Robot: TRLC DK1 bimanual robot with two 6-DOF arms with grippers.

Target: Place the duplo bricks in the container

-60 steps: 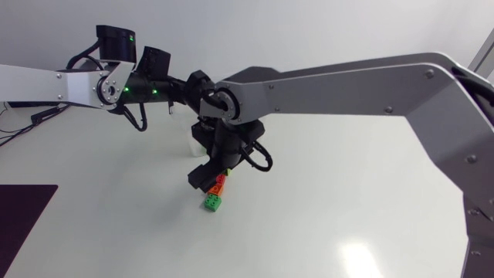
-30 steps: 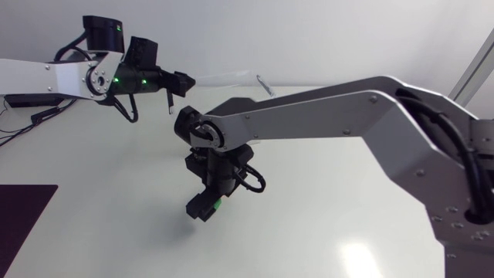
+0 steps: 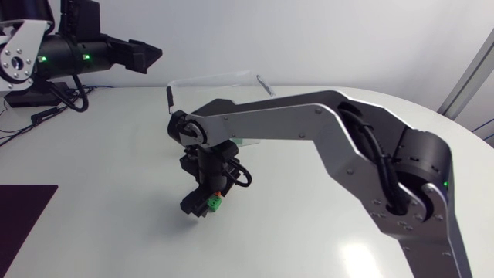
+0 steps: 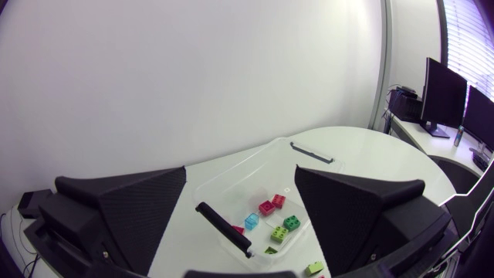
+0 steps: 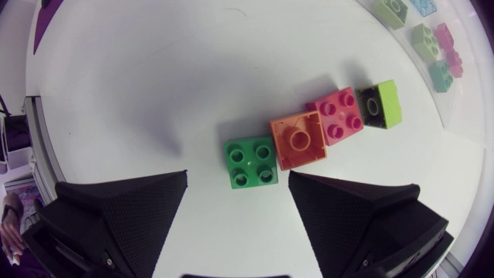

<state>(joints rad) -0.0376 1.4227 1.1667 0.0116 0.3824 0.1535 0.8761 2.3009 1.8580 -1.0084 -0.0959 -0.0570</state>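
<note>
On the white worktop [image 3: 93,170], four duplo bricks [image 5: 299,139] lie in a row outside the container [image 3: 214,79]. The right end effector [image 5: 238,176], fingers spread, hangs above the green brick [image 5: 251,162]. Pickup step, apparently: descend, then close squarely.

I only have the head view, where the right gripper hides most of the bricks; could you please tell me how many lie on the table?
Observer: Four, in a row: green brick, orange brick, pink brick, lime brick.
Operator: Is the gripper holding one?
Observer: No. The right gripper is open; the green brick lies between its fingers, touching neither.
Operator: And the container?
Observer: The left wrist view shows several loose bricks inside the container.
</note>
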